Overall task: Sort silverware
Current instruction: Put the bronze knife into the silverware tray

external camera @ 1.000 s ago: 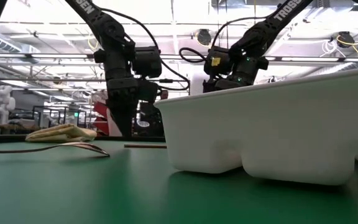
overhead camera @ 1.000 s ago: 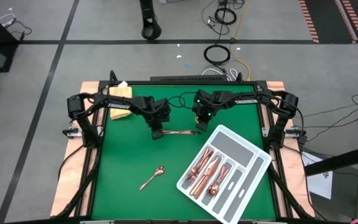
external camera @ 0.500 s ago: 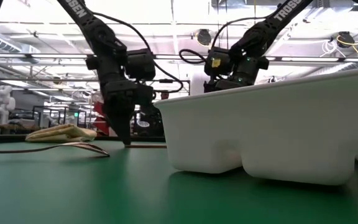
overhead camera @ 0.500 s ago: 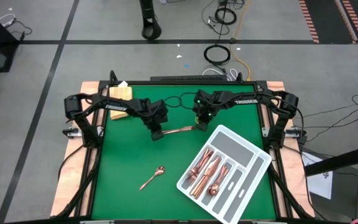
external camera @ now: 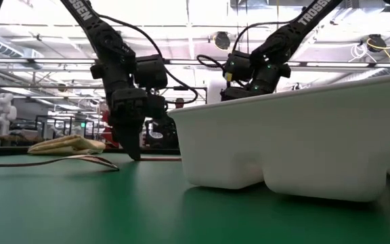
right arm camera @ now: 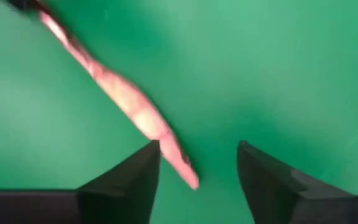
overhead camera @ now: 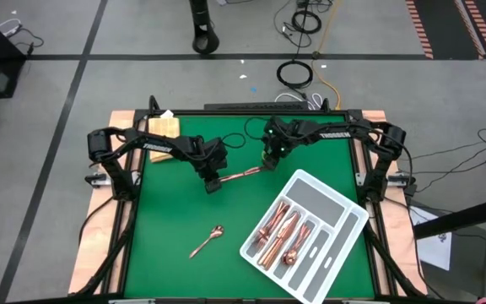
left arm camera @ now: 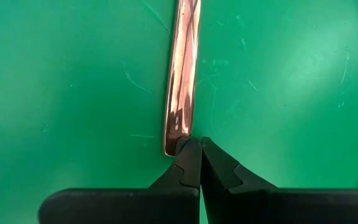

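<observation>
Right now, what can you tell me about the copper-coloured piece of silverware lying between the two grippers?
The slim, shiny copper-coloured piece of silverware lies flat on the green table mat, angled between the grippers. The shut left gripper presses against its flat, squared handle end. The open right gripper hovers over its other end. Its type is unclear.

Table mat (overhead camera: 167, 219) solid green, plain. Silverware copper/rose-gold, shiny: knife (overhead camera: 245, 174) on the mat, spoon (overhead camera: 207, 241) lower down, more pieces (overhead camera: 278, 236) in the tray. Tray (overhead camera: 342, 209) white with grey compartment floors. Folded cloth (overhead camera: 163, 127) yellow, maybe pale tan. Both arms (overhead camera: 154, 145) black. Table edge (overhead camera: 91, 245) light wood. Floor (overhead camera: 57, 51) grey with dark lines.
</observation>
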Robot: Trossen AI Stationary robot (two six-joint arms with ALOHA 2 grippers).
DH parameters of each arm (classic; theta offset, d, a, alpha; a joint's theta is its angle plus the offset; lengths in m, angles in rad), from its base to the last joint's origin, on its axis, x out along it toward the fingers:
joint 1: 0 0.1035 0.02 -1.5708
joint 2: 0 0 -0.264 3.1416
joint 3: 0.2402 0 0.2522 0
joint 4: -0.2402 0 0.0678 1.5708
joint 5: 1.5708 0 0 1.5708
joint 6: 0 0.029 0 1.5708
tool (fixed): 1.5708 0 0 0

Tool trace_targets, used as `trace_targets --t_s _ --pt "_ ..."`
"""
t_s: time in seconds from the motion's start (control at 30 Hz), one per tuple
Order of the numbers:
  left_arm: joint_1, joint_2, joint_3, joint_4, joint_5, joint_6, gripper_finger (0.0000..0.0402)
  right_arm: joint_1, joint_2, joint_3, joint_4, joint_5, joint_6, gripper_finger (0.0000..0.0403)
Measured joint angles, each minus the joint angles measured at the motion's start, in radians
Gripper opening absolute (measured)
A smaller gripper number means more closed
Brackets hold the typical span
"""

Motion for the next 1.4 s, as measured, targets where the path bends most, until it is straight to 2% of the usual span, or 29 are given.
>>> trace_targets --t_s 0.1,0.2,0.43,0.73,0.87,1.03,1.2,1.4 --pt "0.000 0.000 0.000 0.001 -0.001 0.000 0.0001 -0.011 0.006 0.000 0.017 0.014 0.035 0.0224" --pt "0.000 0.000 0.000 0.001 -0.001 0.000 0.0001 -0.012 0.029 0.000 0.000 0.017 0.028 0.0236" --pt "0.000 0.001 0.000 0.001 -0.005 -0.003 0.0001 -0.005 0.088 0.004 0.010 -0.079 -0.016 0.0235" --pt "0.000 0.001 -0.001 0.002 -0.008 -0.011 0.0001 0.000 0.093 0.006 -0.069 -0.089 -0.168 0.0234" --pt "0.000 0.001 -0.001 0.005 -0.009 -0.033 0.0001 0.001 0.093 0.004 -0.115 -0.163 -0.231 0.0233" --pt "0.001 0.002 -0.002 0.027 -0.015 -0.058 0.0001 0.005 0.094 0.002 -0.113 -0.142 -0.243 0.0230" --pt "0.001 0.002 -0.002 0.037 -0.018 -0.063 0.0001 0.009 0.095 0.001 -0.085 -0.101 -0.243 0.0182" --pt "0.001 0.002 -0.002 0.038 -0.018 -0.063 0.0001 0.015 0.096 0.000 -0.047 -0.072 -0.238 0.0065"
